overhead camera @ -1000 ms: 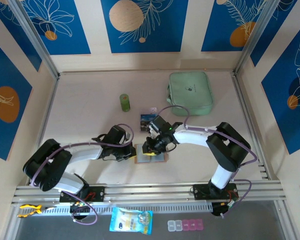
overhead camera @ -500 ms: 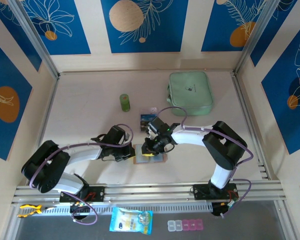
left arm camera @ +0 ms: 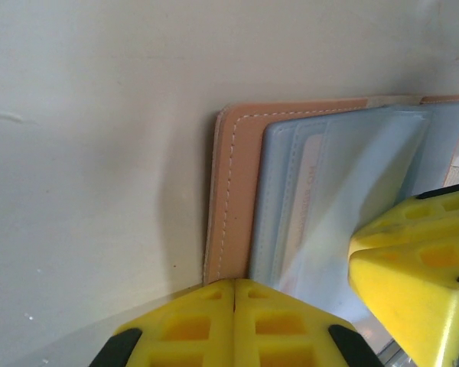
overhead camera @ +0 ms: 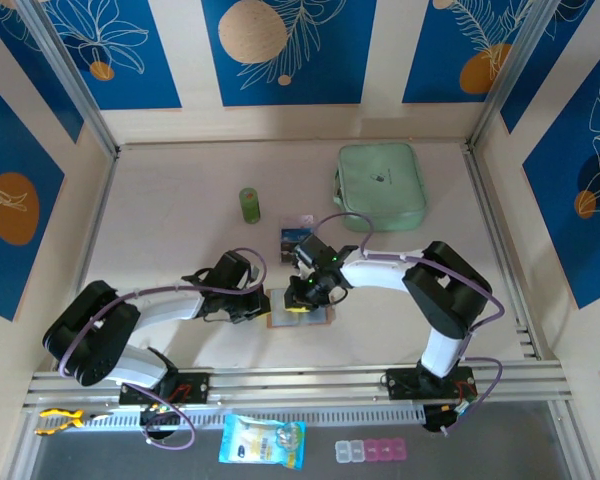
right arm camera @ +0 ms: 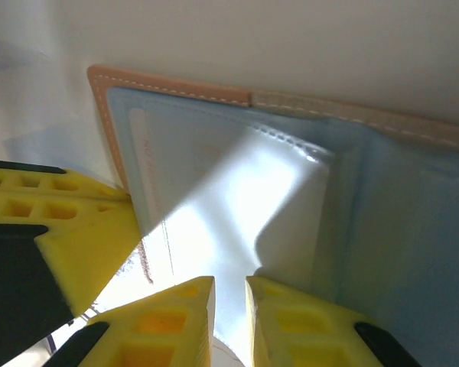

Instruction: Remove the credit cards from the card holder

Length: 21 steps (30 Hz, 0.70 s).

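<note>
The card holder (overhead camera: pixel 302 316) is laid open on the tabletop (overhead camera: pixel 180 200), at about 6 o'clock of centre. The left tool (left arm camera: pixel 235 310) is closed finger-to-finger, empty, and set against the holder's 9 o'clock edge. The right tool (right arm camera: pixel 229 306) is narrowed to a slit over the grey pocket (right arm camera: pixel 214 176); possibly a card edge is caught, but it cannot be told. The credit cards (left arm camera: pixel 310 180) are judged thin, stiff, slick and tight in soft sleeves, so an exposed edge is to be pinched with the holder pinned. Loose cards lie at 12 o'clock of the holder.
</note>
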### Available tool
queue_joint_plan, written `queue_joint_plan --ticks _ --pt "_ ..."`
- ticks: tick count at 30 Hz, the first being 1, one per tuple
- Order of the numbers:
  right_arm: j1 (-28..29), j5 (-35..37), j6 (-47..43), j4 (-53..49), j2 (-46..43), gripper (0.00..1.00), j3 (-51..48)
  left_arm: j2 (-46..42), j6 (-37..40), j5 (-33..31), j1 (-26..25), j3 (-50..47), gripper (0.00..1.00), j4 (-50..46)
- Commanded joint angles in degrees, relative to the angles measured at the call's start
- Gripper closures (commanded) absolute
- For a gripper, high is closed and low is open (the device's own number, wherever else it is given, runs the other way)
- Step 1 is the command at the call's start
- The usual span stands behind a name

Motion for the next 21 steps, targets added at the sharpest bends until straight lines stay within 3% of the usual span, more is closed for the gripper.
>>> queue_joint_plan --ticks 1,12,21 --pt "-0.3 2.7 -1.0 -4.8 -1.6 0.79 -0.1 1.3 1.1 -1.5 0.4 -0.4 0.97 -4.1" --pt "-2.2 1.3 -2.6 -4.4 -3.4 0.8 -2.6 1.3 1.4 -1.5 0.5 -0.1 0.97 -4.7" --pt "-4.6 -4.8 -1.3 4.5 -4.4 0.83 -8.1 -3.5 0.7 -2.6 0.5 1.5 0.96 -5.4"
